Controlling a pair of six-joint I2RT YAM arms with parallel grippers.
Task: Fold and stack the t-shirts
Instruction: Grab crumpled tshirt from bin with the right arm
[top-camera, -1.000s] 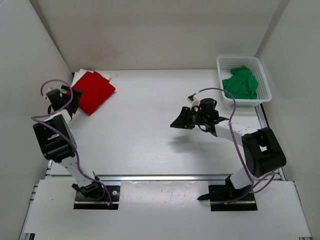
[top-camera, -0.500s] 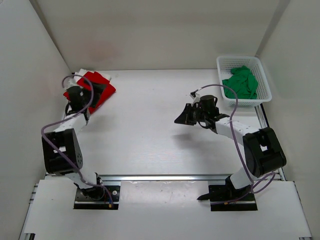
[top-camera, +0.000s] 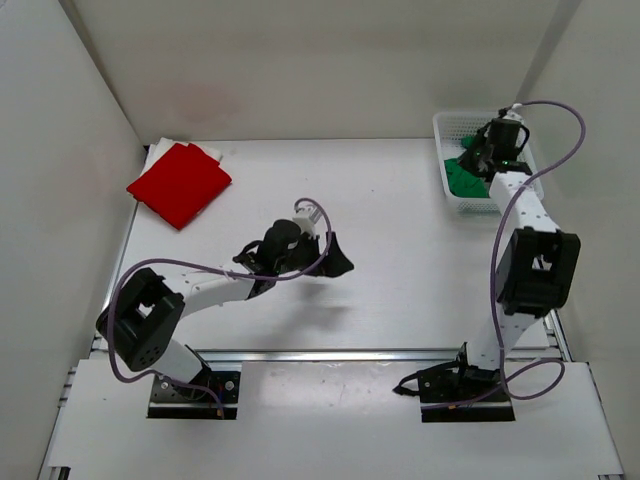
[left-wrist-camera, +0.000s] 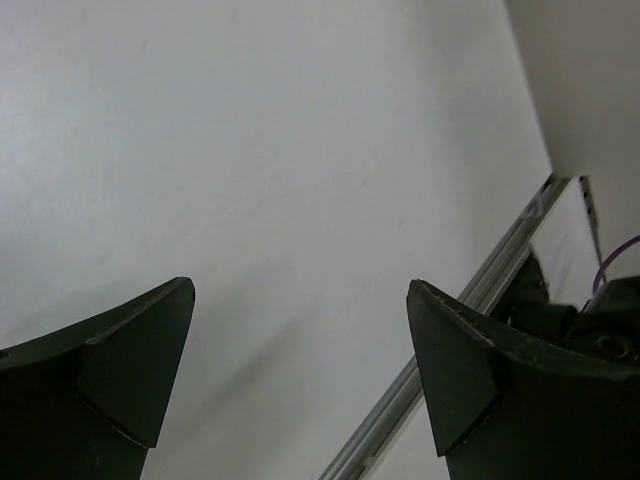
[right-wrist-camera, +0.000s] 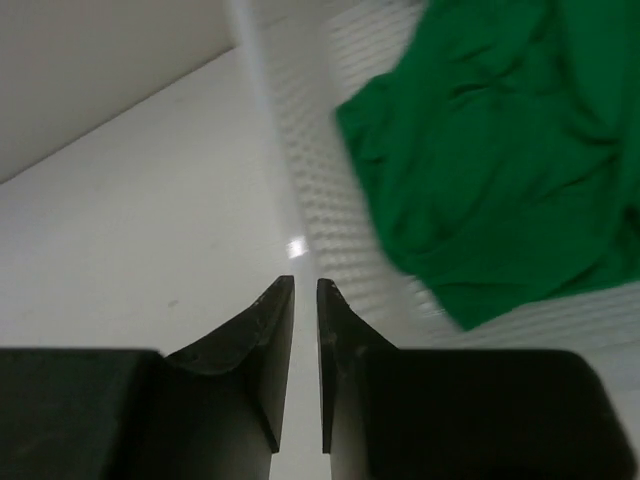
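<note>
A folded bright red t-shirt lies at the far left of the table, on top of a white t-shirt whose edge shows behind it. The crumpled green t-shirt lies in the white basket. My right gripper hangs over the basket's left wall, beside the green shirt. Only a thin slit separates its fingers and nothing is between them. My left gripper hovers wide open over the bare middle of the table, holding nothing.
The lattice basket wall runs just ahead of my right fingertips. White walls close in the table at the back and both sides. A metal rail runs along the table's near edge, next to the right arm's base.
The left arm swung from the red shirt at the far left to the table's middle. The right arm left the middle and reached the basket, its jaws closing from wide to nearly together.
</note>
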